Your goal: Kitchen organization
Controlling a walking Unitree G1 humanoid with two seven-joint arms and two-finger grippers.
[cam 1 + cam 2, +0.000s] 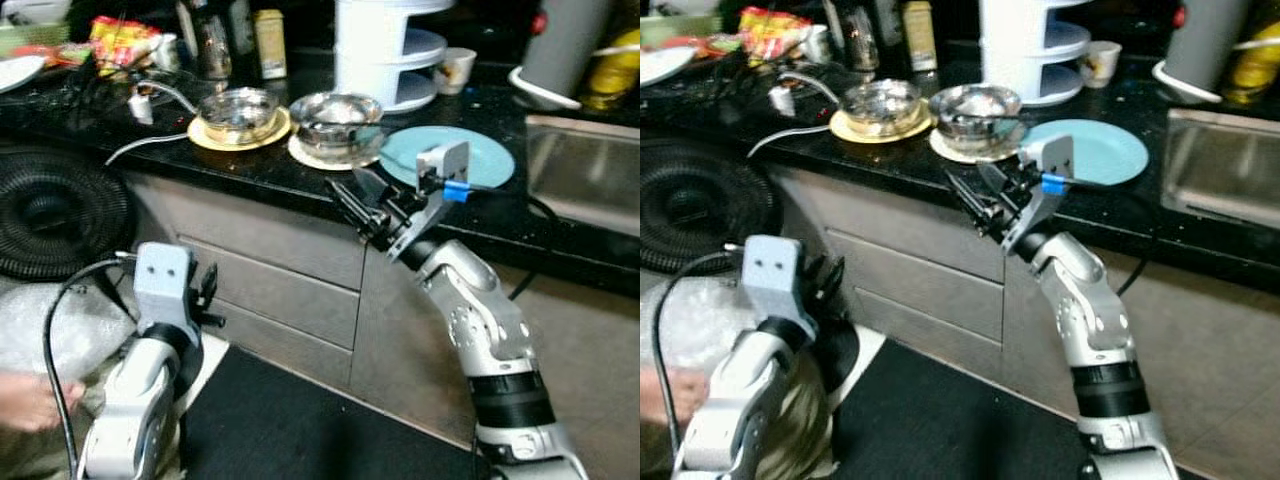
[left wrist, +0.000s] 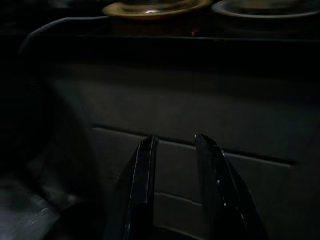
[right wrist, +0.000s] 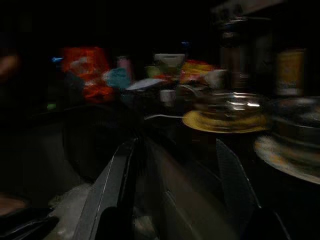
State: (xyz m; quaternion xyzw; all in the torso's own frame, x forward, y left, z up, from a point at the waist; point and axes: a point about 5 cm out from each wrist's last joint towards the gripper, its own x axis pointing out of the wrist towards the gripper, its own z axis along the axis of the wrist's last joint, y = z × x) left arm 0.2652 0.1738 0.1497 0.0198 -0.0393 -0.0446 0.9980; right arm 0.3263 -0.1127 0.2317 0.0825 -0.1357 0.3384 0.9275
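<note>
Left hand [image 1: 207,295]: low by drawers, fingers apart, empty. Right hand [image 1: 352,205]: fingers apart, at table [image 1: 260,170] edge below steel bowl [image 1: 335,122]

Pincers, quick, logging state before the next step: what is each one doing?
Left pincer: open, empty, low before the drawer fronts.
Right pincer: open, empty, raised at the counter edge.

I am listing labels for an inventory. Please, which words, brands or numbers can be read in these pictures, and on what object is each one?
None can be read.
Yellow-labelled bottle: print too blurred.
Red and yellow snack packet: print too blurred.
Small cup: a mark, too small to read.
</note>
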